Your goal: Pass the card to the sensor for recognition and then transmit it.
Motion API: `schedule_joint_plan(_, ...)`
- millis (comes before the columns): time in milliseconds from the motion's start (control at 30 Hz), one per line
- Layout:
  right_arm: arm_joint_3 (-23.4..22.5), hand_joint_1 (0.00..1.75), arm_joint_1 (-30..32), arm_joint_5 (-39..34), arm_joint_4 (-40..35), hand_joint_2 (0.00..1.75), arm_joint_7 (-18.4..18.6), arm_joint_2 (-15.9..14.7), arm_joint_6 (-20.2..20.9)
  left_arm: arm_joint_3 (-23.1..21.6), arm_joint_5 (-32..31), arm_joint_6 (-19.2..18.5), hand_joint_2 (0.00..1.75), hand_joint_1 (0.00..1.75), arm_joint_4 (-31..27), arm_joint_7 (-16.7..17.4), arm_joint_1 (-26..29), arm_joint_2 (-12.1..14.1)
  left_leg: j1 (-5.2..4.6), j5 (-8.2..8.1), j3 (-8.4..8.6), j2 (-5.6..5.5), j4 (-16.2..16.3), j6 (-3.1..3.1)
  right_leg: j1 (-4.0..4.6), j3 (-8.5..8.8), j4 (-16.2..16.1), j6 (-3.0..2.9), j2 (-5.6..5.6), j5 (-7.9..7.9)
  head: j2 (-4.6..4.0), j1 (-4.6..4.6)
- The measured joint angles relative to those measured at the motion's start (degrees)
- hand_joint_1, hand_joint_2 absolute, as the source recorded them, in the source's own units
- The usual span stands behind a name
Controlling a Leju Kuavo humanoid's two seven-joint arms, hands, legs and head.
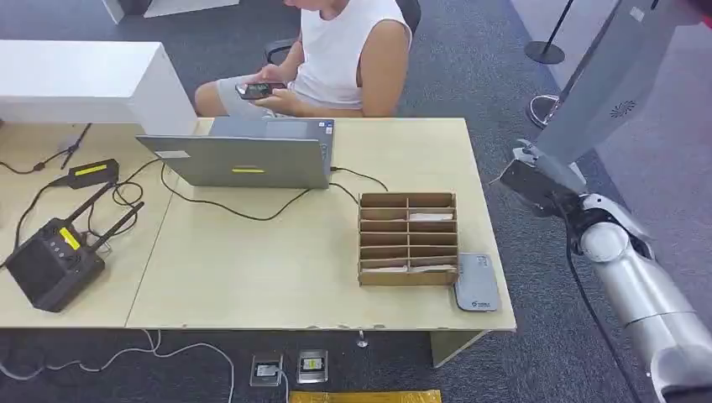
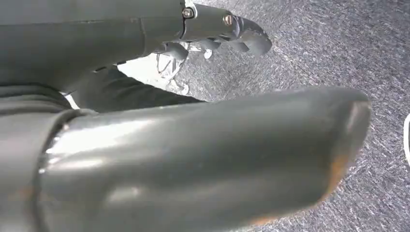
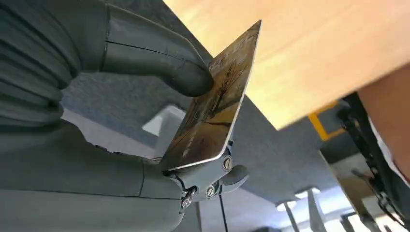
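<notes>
Fingers of the right hand (image 3: 145, 125) grasp a thin glossy card printed with a brown-and-gold tree scene (image 3: 212, 104): the thick grey thumb (image 3: 159, 60) presses on its printed face while the lighter fingers (image 3: 217, 176) back it from the other side, along its lower edge. No writing can be read on the card. Beyond its free edge, away from the fingers, lies the pale wooden table top (image 3: 319, 53), and part of a person's arm (image 3: 387, 111) shows at the far side of that view.

In the head view the right hand (image 1: 537, 180) hangs off the table's right edge over grey carpet (image 1: 520, 84), well apart from the flat grey card-reader pad (image 1: 477, 284). That pad lies at the table's front right corner, touching the side of a brown cardboard box divided into slots (image 1: 409, 239), a few of which hold pale cards. The pad carries a small white logo too small to read.

A grey laptop (image 1: 243, 155) stands further back, with a person in a white sleeveless top (image 1: 336, 50) behind it holding a phone. A black box with antennas and a yellow label (image 1: 54, 256) sits at the left; its label is unreadable.

The left hand (image 2: 193, 159) hangs over carpet with its fingers (image 2: 241, 34) extended and apart, holding nothing.
</notes>
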Motion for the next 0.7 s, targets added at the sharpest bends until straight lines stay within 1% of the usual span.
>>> schedule_joint_plan(200, -3.67, 1.75, 6.35, 2.69, -4.09, 1.75, 0.81, -0.22, 3.04, -0.02, -0.68, -0.09, 0.00, 0.00, 0.00, 0.20, -0.11, 0.07, 0.01, 0.00, 0.02, -0.01, 0.00, -0.01, 0.01, 0.01, 0.00, 0.00, 0.00, 0.00, 0.00, -0.02)
schedule_joint_plan(400, -6.53, 1.75, 10.94, 3.47, -7.82, 1.75, 1.68, -0.68, 7.43, -0.02, -1.03, -0.22, 0.00, 0.00, 0.00, 0.50, -0.14, 0.33, 0.01, 0.00, 0.03, 0.02, 0.00, -0.01, 0.01, 0.02, 0.00, 0.00, 0.05, 0.00, 0.00, -0.04)
schedule_joint_plan(700, -9.31, 1.75, 14.97, 3.87, -12.48, 1.75, 3.13, -0.96, 10.73, -0.02, -1.79, -0.35, 0.00, 0.00, 0.00, 0.57, -0.22, 0.50, 0.00, 0.00, 0.04, 0.02, 0.00, -0.01, 0.00, 0.01, -0.01, 0.00, 0.07, 0.00, 0.00, -0.02)
